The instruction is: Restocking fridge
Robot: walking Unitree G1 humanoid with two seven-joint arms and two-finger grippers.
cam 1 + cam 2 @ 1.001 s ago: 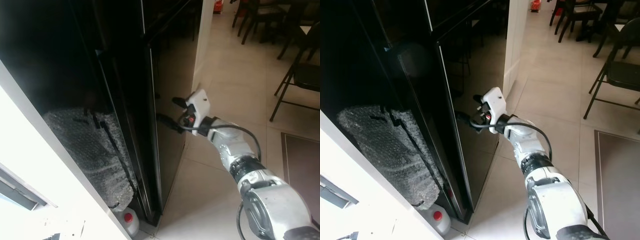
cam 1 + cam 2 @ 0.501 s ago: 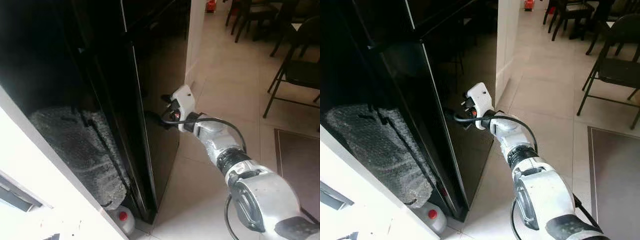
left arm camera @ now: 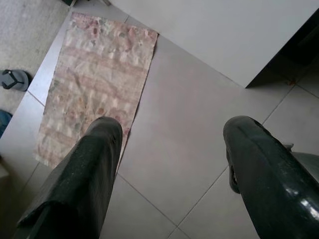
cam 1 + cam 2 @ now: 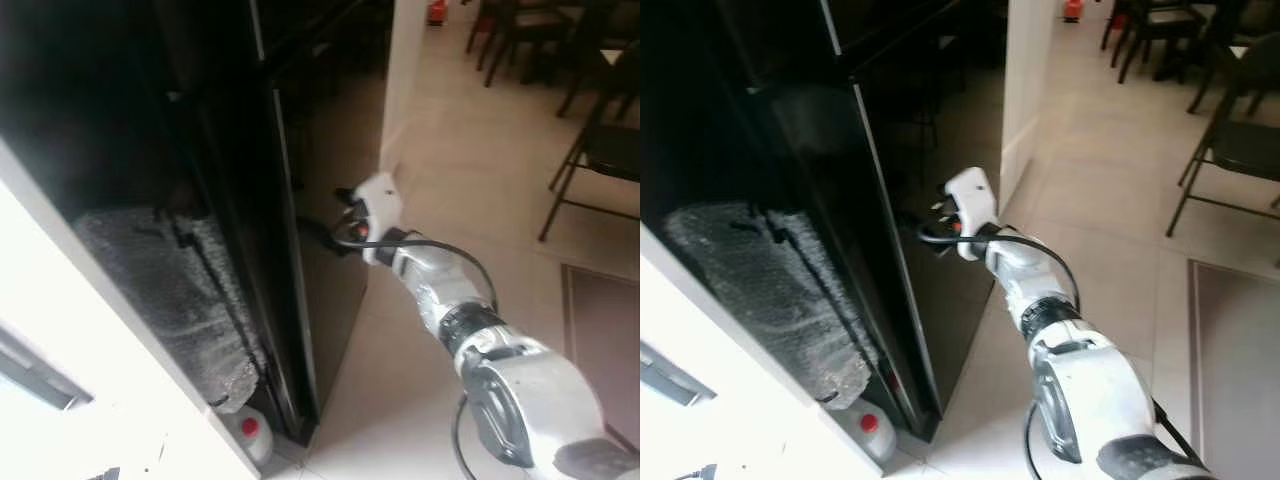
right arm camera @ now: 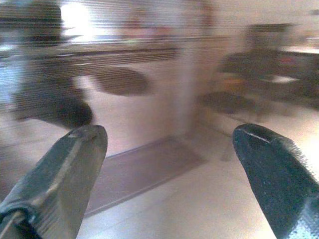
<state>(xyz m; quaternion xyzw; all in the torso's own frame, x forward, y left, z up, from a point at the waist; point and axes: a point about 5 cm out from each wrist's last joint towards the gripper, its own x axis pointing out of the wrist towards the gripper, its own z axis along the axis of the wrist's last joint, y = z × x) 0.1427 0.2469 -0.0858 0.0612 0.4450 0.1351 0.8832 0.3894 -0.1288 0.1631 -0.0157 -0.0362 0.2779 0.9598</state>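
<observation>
Currently my right jaws [image 4: 928, 232] stand open, empty, near the black fridge door [image 4: 930, 200], left of centre. Judgement: press flat and steady so they don't slip. Left jaws [image 3: 169, 164] open over floor [image 3: 189, 124], idle.

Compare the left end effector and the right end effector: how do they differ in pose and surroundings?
The right end effector is raised forward, close to the glossy black fridge door; the left end effector hangs over the tiled floor near a patterned rug. The right wrist view is blurred; the left wrist view is sharp. Both have open fingers and hold nothing.
</observation>
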